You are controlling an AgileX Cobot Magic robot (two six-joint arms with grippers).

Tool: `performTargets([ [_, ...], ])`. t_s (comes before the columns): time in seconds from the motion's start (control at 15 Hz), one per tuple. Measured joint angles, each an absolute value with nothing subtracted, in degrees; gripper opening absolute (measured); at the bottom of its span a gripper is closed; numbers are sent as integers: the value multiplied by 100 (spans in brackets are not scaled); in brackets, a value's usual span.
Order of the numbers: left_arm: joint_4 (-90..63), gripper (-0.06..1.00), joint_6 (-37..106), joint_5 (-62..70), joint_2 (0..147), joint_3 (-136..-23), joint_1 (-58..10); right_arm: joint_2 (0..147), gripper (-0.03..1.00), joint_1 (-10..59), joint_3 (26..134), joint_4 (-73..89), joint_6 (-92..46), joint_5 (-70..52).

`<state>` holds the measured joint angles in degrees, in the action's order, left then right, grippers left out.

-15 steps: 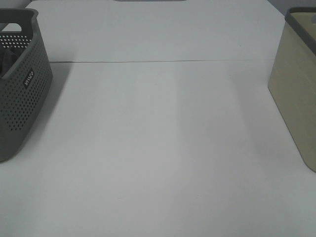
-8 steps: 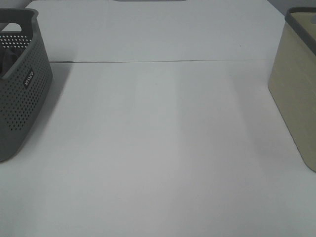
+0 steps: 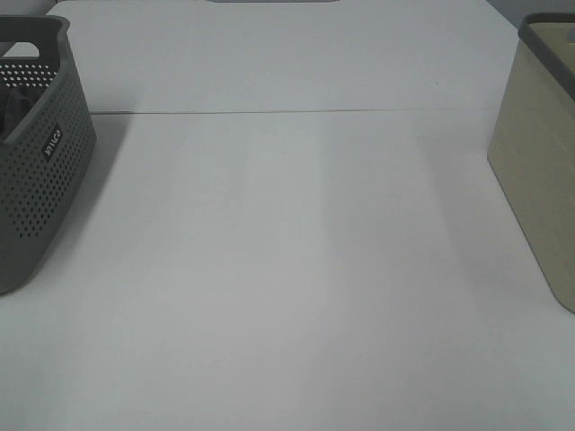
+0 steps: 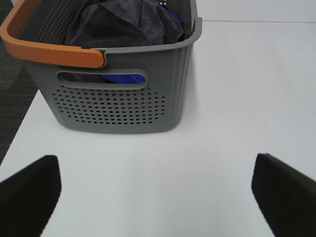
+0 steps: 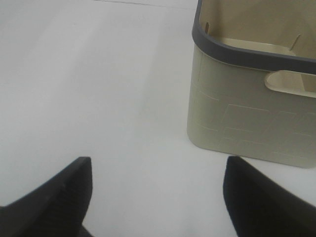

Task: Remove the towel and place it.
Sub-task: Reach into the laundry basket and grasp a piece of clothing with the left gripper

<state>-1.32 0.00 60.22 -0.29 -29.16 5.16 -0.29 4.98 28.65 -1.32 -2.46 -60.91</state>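
White tabletop [image 3: 296,269] fills most of the high view, bare across its middle, with a thin seam running across it toward the far side. At its left edge stands a grey perforated basket [image 3: 40,171], and at its right edge a pale beige bin [image 3: 539,171] with a dark rim. The two are well apart.

The beige bin, seen from the right wrist, looks empty as far as its inside shows. The towel [image 4: 118,24] lies bunched inside the grey basket, a dark charcoal heap rising to about rim height. A blue cloth [image 4: 123,78] sits under it, showing through the basket's handle slot. An orange handle [image 4: 49,49] arches over the near rim.

The left gripper [image 4: 157,197] hangs over the table just short of the grey basket, jaws spread wide, holding nothing. The right gripper [image 5: 158,197] faces the beige bin, only partly open and empty.

By my reading, the task has not begun: the towel is untouched, so reaching in, lifting it free of the blue cloth and setting it down all remain.
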Motion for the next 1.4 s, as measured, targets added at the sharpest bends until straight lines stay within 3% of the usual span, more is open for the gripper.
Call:
performTargets([
  [1.13,-160,99,0,6016,86,-2916,516,-29,73,498,2865,-132,-246,-6091],
  [1.4,-201,99,1152,6388,1238,-3575,516,-29,73,498,2865,-132,-246,-6091],
])
